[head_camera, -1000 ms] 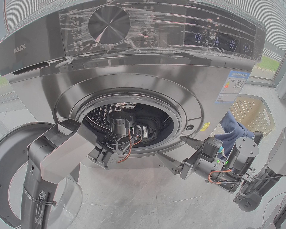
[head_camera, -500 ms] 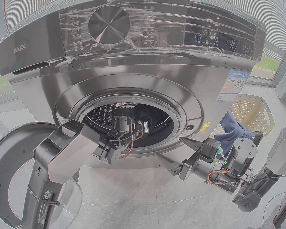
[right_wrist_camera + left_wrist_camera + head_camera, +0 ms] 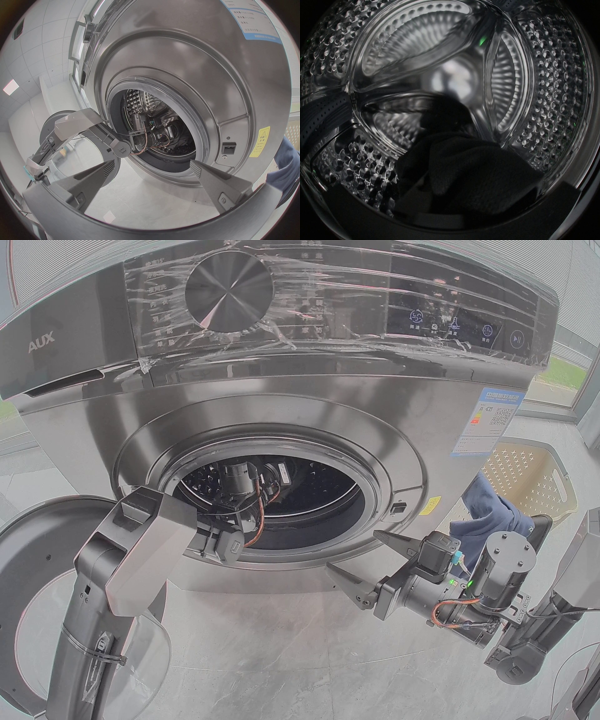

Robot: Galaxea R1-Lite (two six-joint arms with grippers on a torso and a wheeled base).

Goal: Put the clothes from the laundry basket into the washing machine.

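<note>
Nearest, the right gripper [image 3: 353, 550] hangs low over the bare tiled floor [image 3: 281, 652], just in front of the washing machine [image 3: 350, 409] and below the right side of its round opening. Its fingers [image 3: 215, 179] are spread wide with nothing between them. There is open floor beneath and to the left of it.

On the left, the round door [image 3: 25, 565] is swung fully open, and the left arm passes over its inner edge. That arm crosses the lower left part of the opening's rim [image 3: 375, 490], with the left gripper [image 3: 281, 474] inside the mouth of the drum [image 3: 550, 78]; whether it grips anything cannot be told. The right half of the opening is free.

Deeper in, a dark garment [image 3: 475, 175] lies bunched over the left gripper's fingers, apart from the perforated walls above it.

To the right of the machine stands the beige perforated laundry basket [image 3: 537, 480], with a blue garment [image 3: 490, 515] draped over its near edge, just behind the right arm.

On the machine's front are a blue-bordered label [image 3: 487, 421] at the upper right, a small yellow sticker [image 3: 430, 505] beside the latch slot [image 3: 398, 507], and a large dial [image 3: 229, 291] on a film-covered panel with lit icons [image 3: 462, 327].
</note>
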